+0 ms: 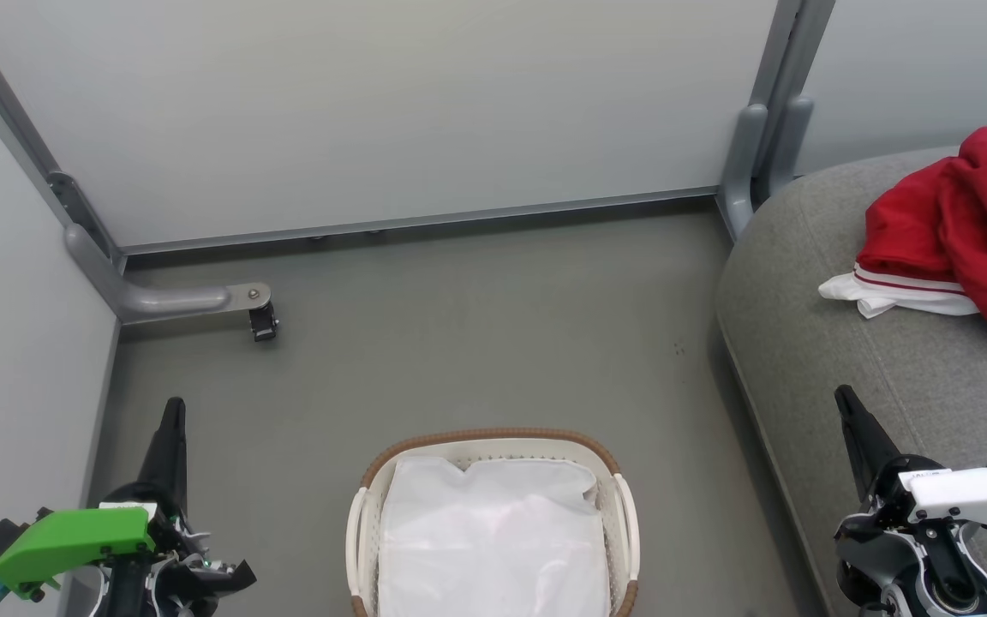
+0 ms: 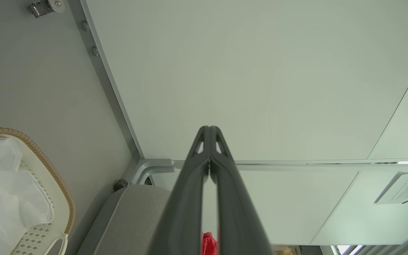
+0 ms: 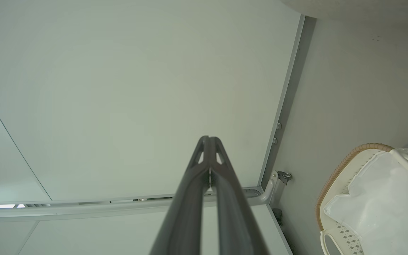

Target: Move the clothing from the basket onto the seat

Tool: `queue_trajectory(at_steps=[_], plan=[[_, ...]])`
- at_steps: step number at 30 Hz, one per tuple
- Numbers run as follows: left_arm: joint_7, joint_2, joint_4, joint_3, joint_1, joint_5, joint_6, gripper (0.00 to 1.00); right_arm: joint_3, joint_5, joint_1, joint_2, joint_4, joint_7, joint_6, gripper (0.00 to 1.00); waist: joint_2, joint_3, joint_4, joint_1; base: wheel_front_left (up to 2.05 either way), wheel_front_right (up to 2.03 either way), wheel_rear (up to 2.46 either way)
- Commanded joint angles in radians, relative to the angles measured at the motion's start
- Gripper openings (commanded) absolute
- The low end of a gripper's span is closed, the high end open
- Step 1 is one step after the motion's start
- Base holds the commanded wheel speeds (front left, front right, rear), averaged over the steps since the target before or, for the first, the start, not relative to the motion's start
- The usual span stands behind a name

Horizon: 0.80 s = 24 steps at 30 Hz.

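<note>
L gripper (image 1: 173, 416) clenched, empty; R gripper (image 1: 846, 404) same. Clothing (image 1: 960, 218) on seat (image 1: 836, 351), right edge cut off-frame; basket (image 1: 493, 436) btm cropped, liner (image 1: 493, 531) hides its inside.

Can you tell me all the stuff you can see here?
clothing: one heap, red with white striped trim, on the seat
seat: one, grey, at the right
basket: one, white with brown rim, on the floor
liner: one, white cloth, inside the basket
wall panels: several, pale grey, behind
caster: one, black, by the left wall
left end effector: one, dark, shut, lower left
right end effector: one, dark, shut, lower right
</note>
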<state>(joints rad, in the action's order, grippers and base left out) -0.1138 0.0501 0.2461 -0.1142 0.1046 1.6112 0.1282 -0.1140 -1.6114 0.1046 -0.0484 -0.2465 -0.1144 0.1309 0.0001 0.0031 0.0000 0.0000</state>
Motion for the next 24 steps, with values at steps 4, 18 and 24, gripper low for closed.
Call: queue_trajectory(at_steps=[4,18,24], plan=[[-0.004,0.000,-0.002,-0.002,0.010,0.003,0.006,0.00,-0.003,-0.002,0.007,-0.005,0.005,-0.003,0.000,0.00,-0.0001,0.000,0.000,0.0000,0.00,0.00,0.00],[-0.004,0.000,-0.002,-0.002,0.010,0.003,0.006,0.00,-0.003,-0.002,0.007,-0.004,0.005,-0.003,0.000,0.00,-0.0001,0.000,0.000,0.0000,0.00,0.00,0.00],[-0.004,0.000,-0.002,-0.002,0.010,0.003,0.006,0.00,-0.003,-0.002,0.007,-0.004,0.004,-0.003,0.000,0.00,-0.0001,0.000,0.000,0.0000,0.00,0.00,0.00]])
